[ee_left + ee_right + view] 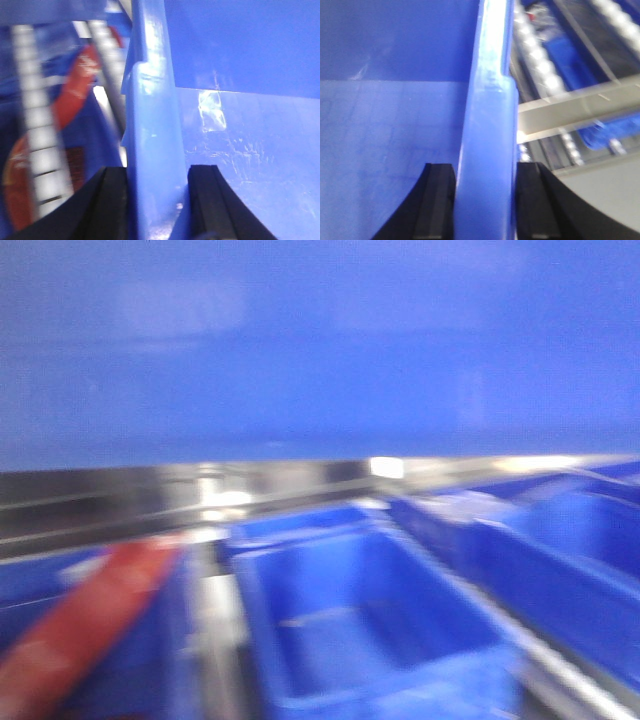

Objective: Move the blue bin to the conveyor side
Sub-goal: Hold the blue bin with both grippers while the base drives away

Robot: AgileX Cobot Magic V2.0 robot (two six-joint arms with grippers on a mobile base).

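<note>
Black fingers [107,205] of the left gripper [157,202] pinch the bin [250,150] by its thick rim, one inside the wall and one outside. The right gripper [485,202] clamps the opposite rim the same way. The bin is glossy blue, and its smooth floor is scuffed with pale scratches. In the blurred front view its wall fills the whole upper half, with its lower edge above a steel rail [150,500]. Below, from the left, lie a red object [90,620] as a streak, then other blue bins [370,620] close together. Rollers [540,65] run beside the bin's right wall.
</note>
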